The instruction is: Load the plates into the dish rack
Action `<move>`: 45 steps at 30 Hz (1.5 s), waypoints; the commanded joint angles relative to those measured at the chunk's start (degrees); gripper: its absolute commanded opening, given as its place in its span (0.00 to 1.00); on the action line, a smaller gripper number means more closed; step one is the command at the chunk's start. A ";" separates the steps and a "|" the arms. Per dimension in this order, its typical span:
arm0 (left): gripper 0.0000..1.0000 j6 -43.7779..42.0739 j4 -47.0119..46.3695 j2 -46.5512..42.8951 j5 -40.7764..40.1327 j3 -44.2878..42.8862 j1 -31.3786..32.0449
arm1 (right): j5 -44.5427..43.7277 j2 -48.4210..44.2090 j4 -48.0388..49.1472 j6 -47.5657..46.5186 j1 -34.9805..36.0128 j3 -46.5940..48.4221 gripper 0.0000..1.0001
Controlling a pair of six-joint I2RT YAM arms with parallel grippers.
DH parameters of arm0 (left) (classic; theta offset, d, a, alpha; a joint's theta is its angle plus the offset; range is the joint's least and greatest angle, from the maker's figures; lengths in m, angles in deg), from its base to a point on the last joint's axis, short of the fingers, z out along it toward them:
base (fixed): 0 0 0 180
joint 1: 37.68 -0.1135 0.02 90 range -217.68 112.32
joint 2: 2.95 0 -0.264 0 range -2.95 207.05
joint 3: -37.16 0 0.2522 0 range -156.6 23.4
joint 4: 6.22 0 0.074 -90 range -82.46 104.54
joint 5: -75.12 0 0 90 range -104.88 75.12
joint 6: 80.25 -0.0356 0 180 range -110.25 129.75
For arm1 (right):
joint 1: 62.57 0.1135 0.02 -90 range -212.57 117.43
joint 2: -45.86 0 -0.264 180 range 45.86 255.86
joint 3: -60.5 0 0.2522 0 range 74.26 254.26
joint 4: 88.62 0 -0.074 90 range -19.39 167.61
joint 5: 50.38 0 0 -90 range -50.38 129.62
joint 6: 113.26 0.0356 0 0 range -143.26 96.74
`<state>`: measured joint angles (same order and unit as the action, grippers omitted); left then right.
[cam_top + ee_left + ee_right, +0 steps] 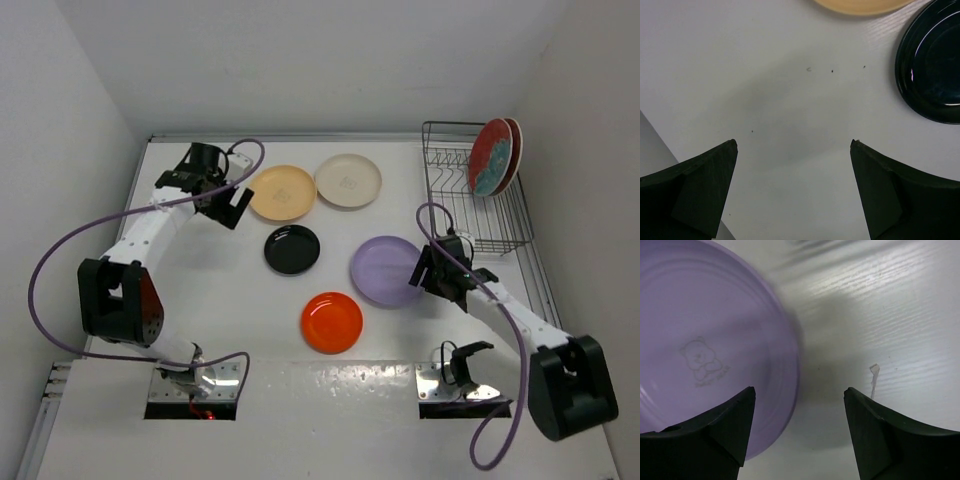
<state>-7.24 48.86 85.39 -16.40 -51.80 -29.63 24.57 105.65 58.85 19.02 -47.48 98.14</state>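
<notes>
Two red plates with teal pattern (497,156) stand upright in the dark wire dish rack (460,190) at the back right. On the table lie a yellow-orange plate (283,192), a cream plate (348,181), a small black plate (292,249), a lilac plate (385,270) and an orange-red plate (331,322). My right gripper (432,272) is open just above the lilac plate's right rim (715,355), one finger over the plate, one over bare table. My left gripper (232,205) is open and empty over bare table, left of the yellow-orange plate (860,5) and the black plate (935,65).
White walls close in the table on the left, back and right. The rack stands hard against the right wall. Purple cables loop from both arms. A metal strip with two mounting plates (455,385) runs along the near edge.
</notes>
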 commanded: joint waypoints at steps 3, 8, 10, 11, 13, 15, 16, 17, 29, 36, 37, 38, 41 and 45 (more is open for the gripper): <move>1.00 1.53 -3.18 -7.03 -0.33 1.11 -0.85 | -2.44 8.14 8.02 5.79 0.46 0.38 0.69; 1.00 1.53 -3.18 -7.65 -0.33 1.72 -1.37 | -0.60 12.09 13.31 5.70 1.17 -1.99 0.33; 1.00 1.00 -3.18 -7.65 -0.85 1.72 -1.90 | -1.30 12.37 11.65 6.41 2.66 -1.99 0.15; 1.00 1.00 -3.18 -7.65 -1.64 1.72 -1.90 | -3.04 12.19 9.99 6.84 3.10 -1.99 0.07; 1.00 1.00 -3.18 -6.95 -2.87 1.72 -1.90 | -5.32 10.45 6.22 6.67 5.20 -2.08 0.00; 1.00 1.00 -3.18 -6.42 -2.88 1.20 -1.90 | -6.65 8.25 4.80 5.27 8.53 -1.65 0.00; 1.00 0.48 -3.18 -6.42 -2.88 1.19 -1.90 | -8.31 7.54 4.18 4.05 9.16 -1.21 0.00; 1.00 0.47 -3.18 -6.42 -2.35 1.19 -1.90 | -10.68 6.06 2.52 2.21 10.04 0.36 0.00; 1.00 -0.58 -3.18 -4.14 -4.10 0.14 -2.43 | -22.04 10.60 1.45 -37.04 8.13 38.77 0.00; 1.00 -1.11 -2.56 -0.10 -6.92 -3.55 -2.43 | -33.80 26.49 15.11 -63.52 -3.91 59.87 0.00; 1.00 -1.11 -2.56 0.52 -6.92 -3.55 -2.43 | -38.43 28.00 21.69 -69.90 -4.63 60.66 0.00; 1.00 -1.63 -1.86 1.22 -7.70 -4.51 -2.43 | -39.78 30.54 24.97 -73.01 -6.11 62.06 0.00; 1.00 -1.64 -0.81 4.47 -8.24 -7.75 -2.43 | -43.92 37.83 33.70 -81.21 -9.72 66.10 0.00; 1.00 -2.17 -0.10 8.69 -8.24 -11.72 -2.43 | -45.24 43.30 39.64 -84.72 -13.32 69.72 0.00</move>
<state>-9.06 48.19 92.82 -23.59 -59.80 -31.50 -15.89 148.91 87.16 -57.81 -59.04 164.30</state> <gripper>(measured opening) 0.997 0.021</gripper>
